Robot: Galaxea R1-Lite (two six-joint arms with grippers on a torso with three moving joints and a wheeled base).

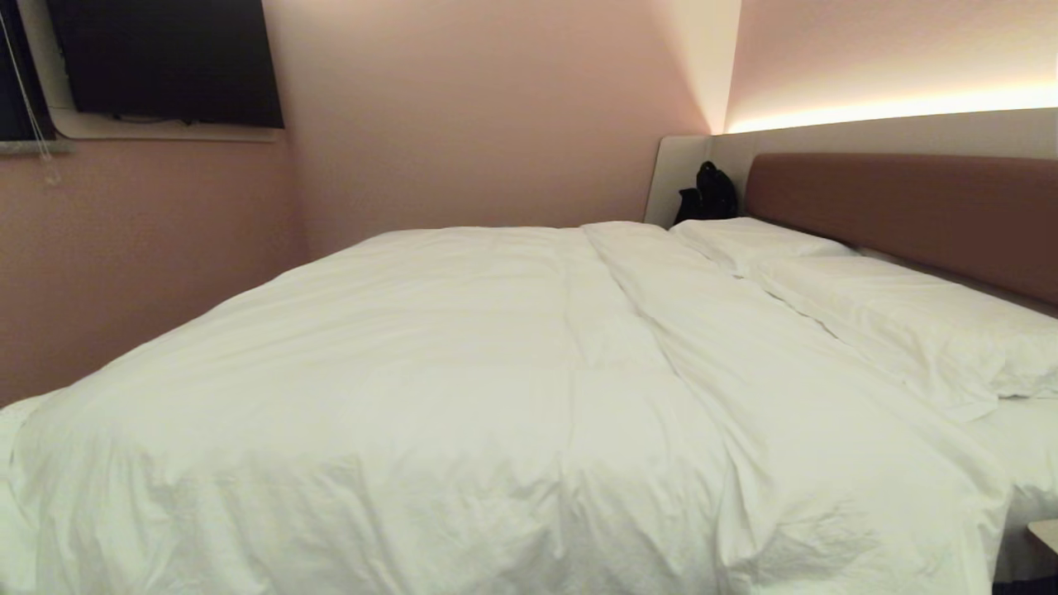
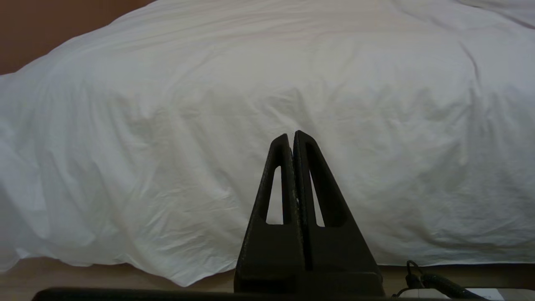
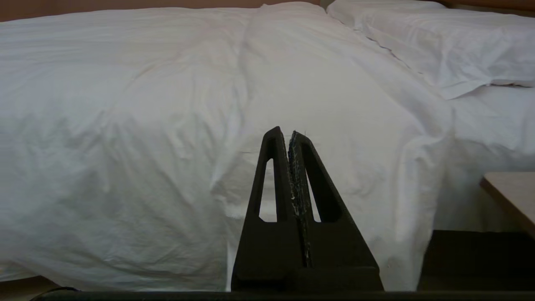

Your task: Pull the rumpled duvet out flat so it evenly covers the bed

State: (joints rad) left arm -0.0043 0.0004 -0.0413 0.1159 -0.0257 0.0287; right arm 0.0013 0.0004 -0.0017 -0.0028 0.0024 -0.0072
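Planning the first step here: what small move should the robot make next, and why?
Probably open the right gripper and reach for the duvet corner near the pillows: both grippers, the left gripper too, are shut short of it, and it stops short of the pillows.

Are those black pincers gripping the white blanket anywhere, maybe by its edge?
No, nothing is held. The left gripper and right gripper are both shut on nothing, short of the duvet draped over the bed's near side.

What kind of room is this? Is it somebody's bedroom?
It's a bedroom, maybe in a hotel. A wide bed fills it, with a puffy white duvet, two pillows, a padded headboard, and a dark screen on the wall.
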